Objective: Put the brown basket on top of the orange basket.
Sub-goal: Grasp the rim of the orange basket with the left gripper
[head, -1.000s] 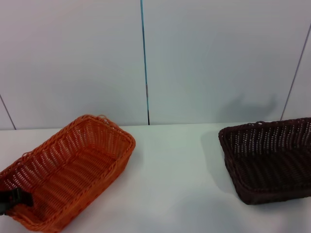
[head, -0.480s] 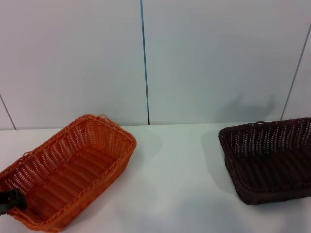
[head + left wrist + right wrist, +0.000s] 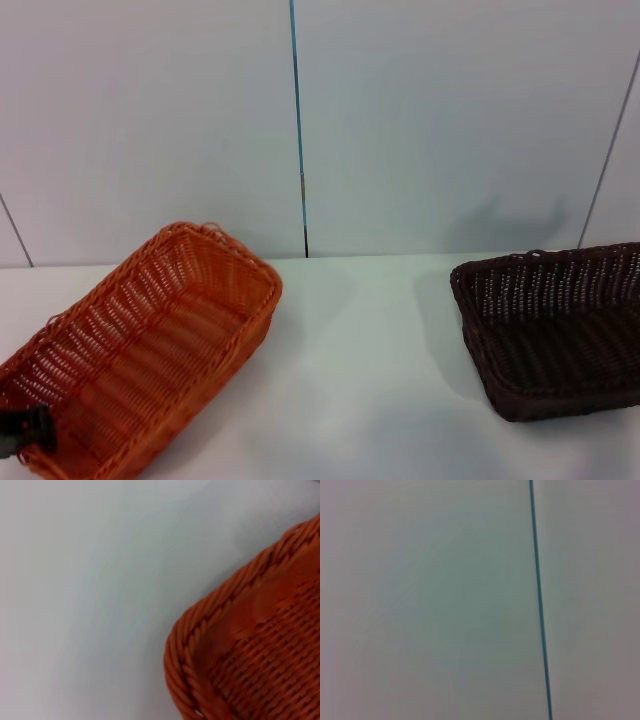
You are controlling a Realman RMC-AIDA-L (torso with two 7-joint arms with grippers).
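Observation:
The orange basket (image 3: 150, 340) is at the left of the white table (image 3: 360, 400), slanting from near left to far right, with its far end raised. My left gripper (image 3: 22, 432) is a dark shape at the basket's near left corner, shut on the rim. In the left wrist view that braided corner of the orange basket (image 3: 250, 650) fills one side, above the white table. The brown basket (image 3: 555, 330) stands on the table at the right, partly cut off by the picture's edge. My right gripper is out of view.
A pale wall (image 3: 450, 120) with a thin blue vertical seam (image 3: 298, 130) stands right behind the table. The right wrist view shows only that wall (image 3: 420, 600) and a blue seam (image 3: 540, 600). White tabletop lies between the two baskets.
The orange basket's far end has risen and its near corner, with my left gripper on it, has dropped slightly toward the picture's bottom. The brown basket has not moved.

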